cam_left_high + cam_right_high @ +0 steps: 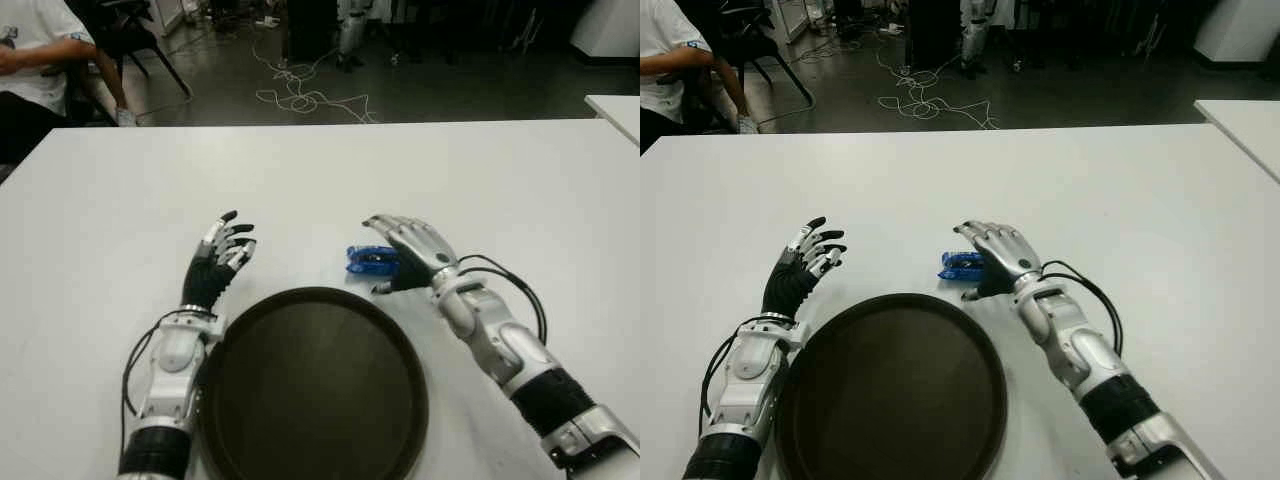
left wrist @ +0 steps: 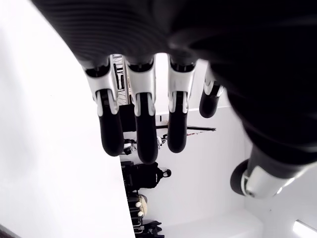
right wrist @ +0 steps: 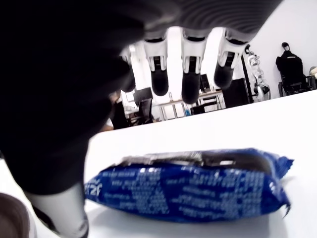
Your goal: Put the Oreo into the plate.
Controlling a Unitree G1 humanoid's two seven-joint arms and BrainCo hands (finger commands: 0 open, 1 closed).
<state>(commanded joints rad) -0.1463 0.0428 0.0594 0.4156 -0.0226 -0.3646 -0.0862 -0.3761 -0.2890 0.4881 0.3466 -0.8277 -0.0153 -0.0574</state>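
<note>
The Oreo (image 1: 366, 260) is a blue packet lying flat on the white table (image 1: 500, 190), just beyond the far right rim of the dark round plate (image 1: 310, 400). My right hand (image 1: 390, 252) reaches over the packet from the right. Its fingers (image 3: 171, 82) are spread above the Oreo (image 3: 188, 191) and do not close on it; the thumb hangs beside the packet's plate-side end. My left hand (image 1: 225, 250) shows to the left of the plate's far rim with its fingers (image 2: 141, 134) extended and nothing in them. Nothing lies in the plate.
A seated person (image 1: 30, 60) and a chair are beyond the table's far left corner. Cables (image 1: 300, 95) trail on the dark floor behind. A second white table (image 1: 615, 108) shows at the right edge.
</note>
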